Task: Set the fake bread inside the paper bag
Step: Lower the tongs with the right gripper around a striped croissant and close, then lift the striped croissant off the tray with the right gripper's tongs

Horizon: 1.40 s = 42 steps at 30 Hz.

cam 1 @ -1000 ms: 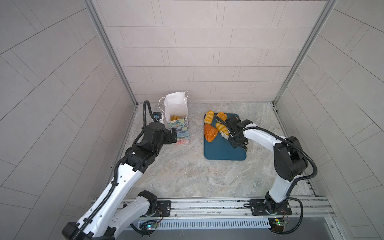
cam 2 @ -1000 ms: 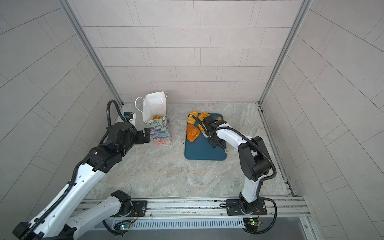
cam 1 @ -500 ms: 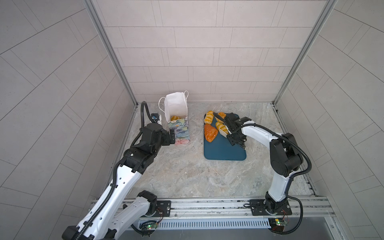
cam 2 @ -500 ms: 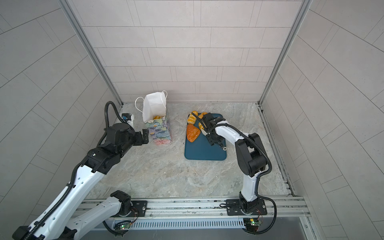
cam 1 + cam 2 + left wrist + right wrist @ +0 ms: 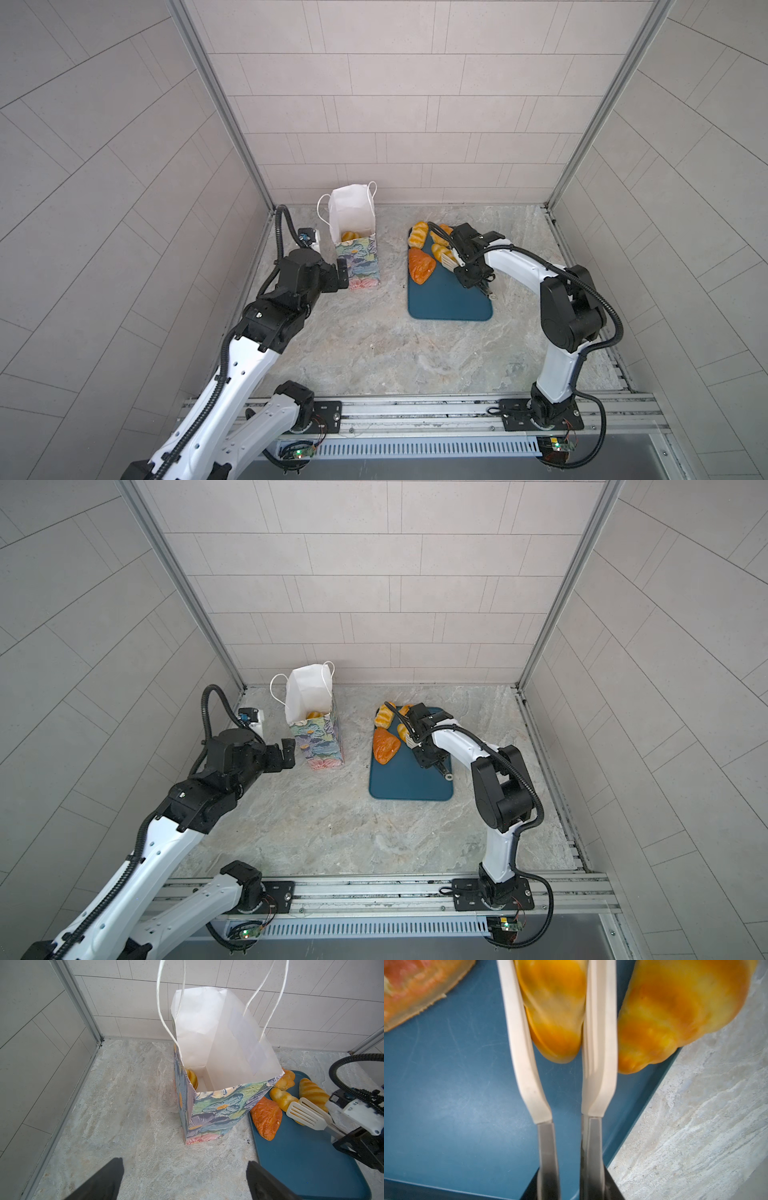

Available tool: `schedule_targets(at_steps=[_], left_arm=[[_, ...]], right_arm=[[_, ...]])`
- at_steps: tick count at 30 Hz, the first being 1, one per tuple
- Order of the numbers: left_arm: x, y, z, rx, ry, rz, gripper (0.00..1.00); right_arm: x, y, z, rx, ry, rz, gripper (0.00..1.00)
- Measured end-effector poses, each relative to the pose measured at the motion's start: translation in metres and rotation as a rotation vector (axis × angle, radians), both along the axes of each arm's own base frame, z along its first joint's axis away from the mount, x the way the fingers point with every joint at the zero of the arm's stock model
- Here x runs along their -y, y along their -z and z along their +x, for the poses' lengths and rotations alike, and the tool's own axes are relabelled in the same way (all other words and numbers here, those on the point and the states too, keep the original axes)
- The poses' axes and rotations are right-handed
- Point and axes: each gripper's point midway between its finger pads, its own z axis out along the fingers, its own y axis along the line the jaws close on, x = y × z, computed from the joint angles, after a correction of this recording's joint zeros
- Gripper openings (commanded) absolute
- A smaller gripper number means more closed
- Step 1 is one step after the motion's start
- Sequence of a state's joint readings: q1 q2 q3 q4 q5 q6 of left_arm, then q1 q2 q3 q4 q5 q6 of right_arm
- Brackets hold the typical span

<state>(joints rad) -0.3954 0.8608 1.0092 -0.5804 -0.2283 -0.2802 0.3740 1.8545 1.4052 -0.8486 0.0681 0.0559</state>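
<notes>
Right hand (image 5: 473,277) is clamped on a pair of white slotted tongs (image 5: 307,1113), and the blades sit snug against both sides of a golden roll (image 5: 556,1012). The roll's long axis runs along the blades, rounded end toward the hand, and it's lying on the teal tray (image 5: 449,303). Just beside it is a darker orange triangular piece (image 5: 420,266), narrow tip toward the front rail, with a striped croissant (image 5: 417,235) at the tray's back end. One more pastry (image 5: 350,236) is down in the upright paper bag (image 5: 357,259). The worktop (image 5: 374,345) is marbled grey, the walls tiled. Right forearm reaches low over the tray. Left hand (image 5: 185,1178) hangs wide open and empty, near the bag but not touching.
</notes>
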Motion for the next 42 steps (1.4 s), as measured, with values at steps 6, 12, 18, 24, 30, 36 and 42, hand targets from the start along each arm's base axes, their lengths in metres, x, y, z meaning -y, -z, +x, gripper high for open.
schedule_targets(at_steps=[6,12,18,24,30,36,42], left_arm=[[0.0,0.001,0.0,-0.001,-0.006,-0.01,1.0],[-0.001,0.004,-0.001,-0.002,-0.013,-0.026,1.0],[-0.004,0.001,-0.003,0.009,-0.031,-0.047,1.0],[-0.006,0.003,-0.001,-0.001,-0.048,-0.066,1.0],[-0.009,0.003,0.002,0.0,-0.056,-0.079,1.0],[-0.011,0.008,0.008,-0.022,-0.064,-0.105,1.0],[-0.012,0.007,0.011,-0.025,-0.054,-0.128,1.0]], right_arm=[[-0.001,-0.011,-0.005,0.006,-0.002,0.026,0.3],[-0.003,-0.026,-0.01,0.037,0.001,0.064,0.3],[-0.004,-0.042,-0.017,0.071,0.014,0.109,0.3],[-0.003,-0.058,-0.024,0.106,0.027,0.151,0.29],[-0.007,-0.083,-0.028,0.161,0.037,0.216,0.3],[-0.015,-0.099,-0.033,0.189,0.03,0.279,0.3],[-0.032,-0.104,-0.035,0.185,0.018,0.348,0.3]])
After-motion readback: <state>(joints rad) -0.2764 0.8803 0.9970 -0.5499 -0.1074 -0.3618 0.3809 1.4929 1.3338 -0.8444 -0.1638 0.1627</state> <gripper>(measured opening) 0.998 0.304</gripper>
